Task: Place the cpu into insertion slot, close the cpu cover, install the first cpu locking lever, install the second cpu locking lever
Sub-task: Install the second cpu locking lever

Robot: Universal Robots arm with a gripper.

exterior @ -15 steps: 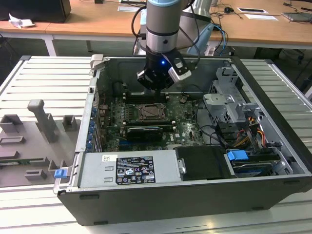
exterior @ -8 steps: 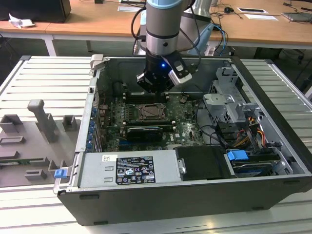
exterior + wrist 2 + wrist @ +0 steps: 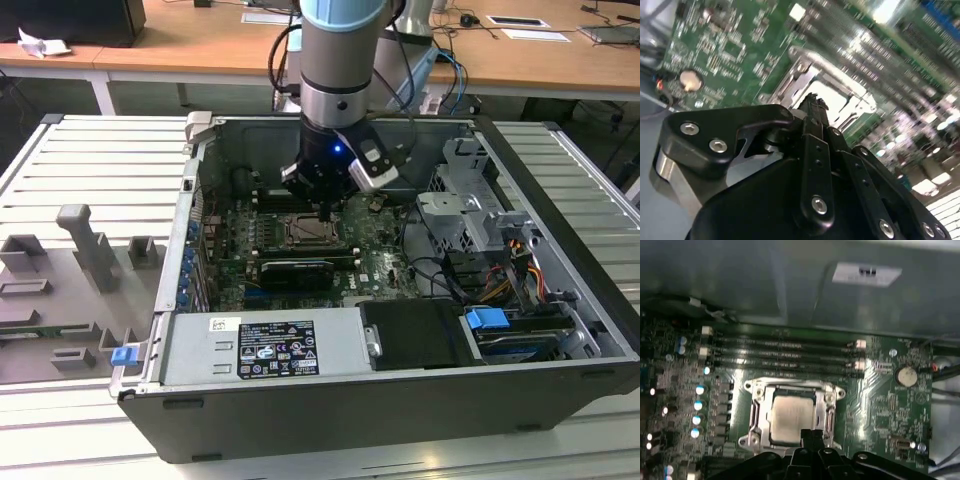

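The cpu [image 3: 791, 414] sits in the insertion slot [image 3: 756, 412] under the closed cpu cover [image 3: 832, 395]; the clenched, empty gripper [image 3: 812, 436] hovers at the socket edge, at the lever stage.

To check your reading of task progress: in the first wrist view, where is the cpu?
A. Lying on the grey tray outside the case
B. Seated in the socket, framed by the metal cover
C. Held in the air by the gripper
B: the cpu lies flat inside the insertion slot, with the cpu cover framing it, and the gripper sits at its edge.
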